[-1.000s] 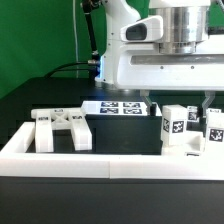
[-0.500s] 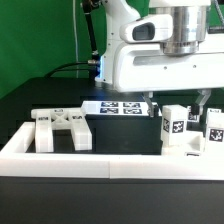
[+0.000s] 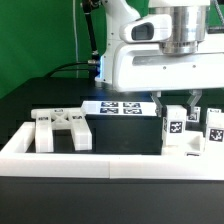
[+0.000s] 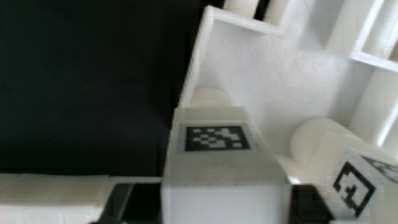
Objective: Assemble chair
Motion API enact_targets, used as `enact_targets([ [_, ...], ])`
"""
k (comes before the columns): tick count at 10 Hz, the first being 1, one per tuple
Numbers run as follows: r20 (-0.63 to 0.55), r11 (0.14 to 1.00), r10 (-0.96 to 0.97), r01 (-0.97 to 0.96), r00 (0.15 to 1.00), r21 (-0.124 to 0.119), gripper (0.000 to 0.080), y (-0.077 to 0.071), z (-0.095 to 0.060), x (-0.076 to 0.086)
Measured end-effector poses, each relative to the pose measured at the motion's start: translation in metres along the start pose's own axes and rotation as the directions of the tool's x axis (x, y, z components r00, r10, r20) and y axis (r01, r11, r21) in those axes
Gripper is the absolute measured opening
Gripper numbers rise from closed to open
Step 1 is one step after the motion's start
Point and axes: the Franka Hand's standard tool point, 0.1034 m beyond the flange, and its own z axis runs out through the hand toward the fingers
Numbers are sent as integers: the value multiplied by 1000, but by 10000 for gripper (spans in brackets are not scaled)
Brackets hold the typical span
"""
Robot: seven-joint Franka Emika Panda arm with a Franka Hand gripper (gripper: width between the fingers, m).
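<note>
At the exterior view's right, just inside the border wall (image 3: 90, 163), stands the upright block (image 3: 175, 132) of the chair, its black-and-white tag facing the camera. The gripper (image 3: 177, 106) is set over it. A second ago its fingers (image 3: 161, 104) stood wide to either side of the block; now they have drawn in and look pressed against the block's upper sides, so I judge it clamped. The block itself has turned slightly and is not lifted off the surface. The wrist view agrees: the block (image 4: 221, 150) fills the middle of the picture, tag uppermost, with a rounded neighbouring piece (image 4: 338, 140) just beside it.

For the task, this reads as the grasp just made; turning the block in place, to screw it in, is still to come.

That neighbouring piece (image 3: 213, 128) stands close at the block's side. The X-braced panel (image 3: 62, 128) lies flat, well apart, toward the exterior view's left. Behind the parts, the marker board (image 3: 120, 106) lies on the black table (image 3: 40, 100). The arm's glossy white body (image 3: 135, 65) looms above, and a green backdrop (image 3: 35, 35) closes the room behind.
</note>
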Motion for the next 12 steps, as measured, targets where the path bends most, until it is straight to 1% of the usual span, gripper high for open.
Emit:
enact_targets([
  [2,1,971,239,-239,971,1,288,-2,0,0],
  [3,1,927,375,-375,927,3,288,-3,1,0],
  [5,0,793,609,-609,793,5,289,-3,1,0],
  [6,-3,732,682,-682,732,8,289,-4,2,1],
  [7,-3,647,762,-762,647,13,291,-6,2,2],
  [9,0,547,837,-837,547,16,291,-8,2,2],
  [10,0,549,836,-836,549,16,372,-8,2,2],
  [11,-1,569,822,-822,569,15,372,-7,2,2],
  [12,-2,627,779,-779,627,15,506,-7,2,2],
])
